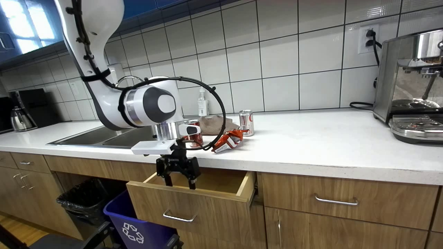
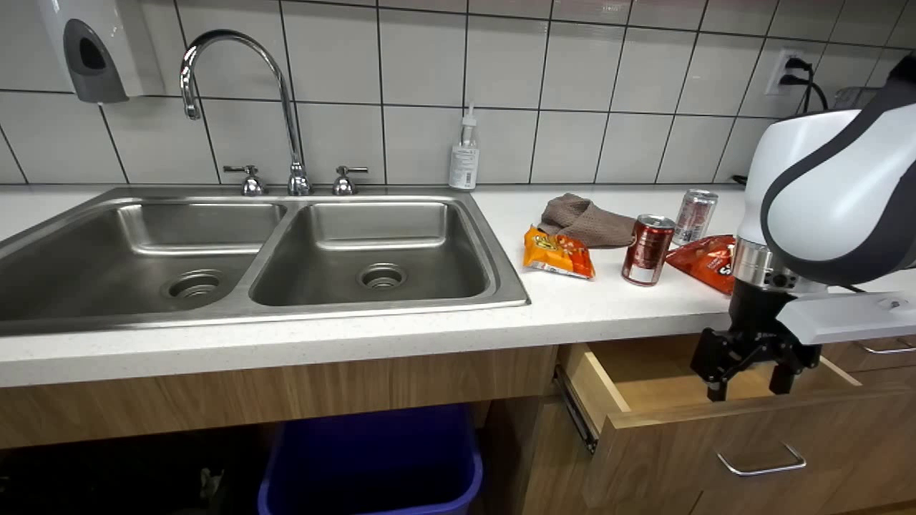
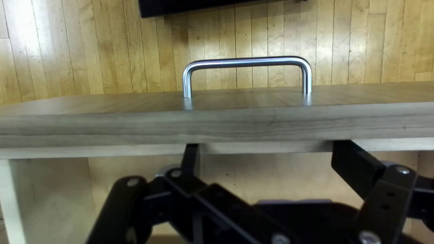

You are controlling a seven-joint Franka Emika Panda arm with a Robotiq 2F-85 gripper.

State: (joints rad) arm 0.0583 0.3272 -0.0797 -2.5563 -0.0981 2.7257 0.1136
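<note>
My gripper [image 2: 748, 392] hangs empty, jaws apart, at the open drawer [image 1: 214, 182], just behind its front panel [image 1: 214, 211]; contact I can't tell. I judge the drawer stiff, easy-sliding, best held by the handle [image 3: 247, 62] ahead of the gripper.

White arm [image 1: 108, 103], grey ring [image 1: 151, 103]; black cable [image 1: 224, 112]; black claw [image 1: 180, 183], silver screws [image 3: 402, 170]
</note>
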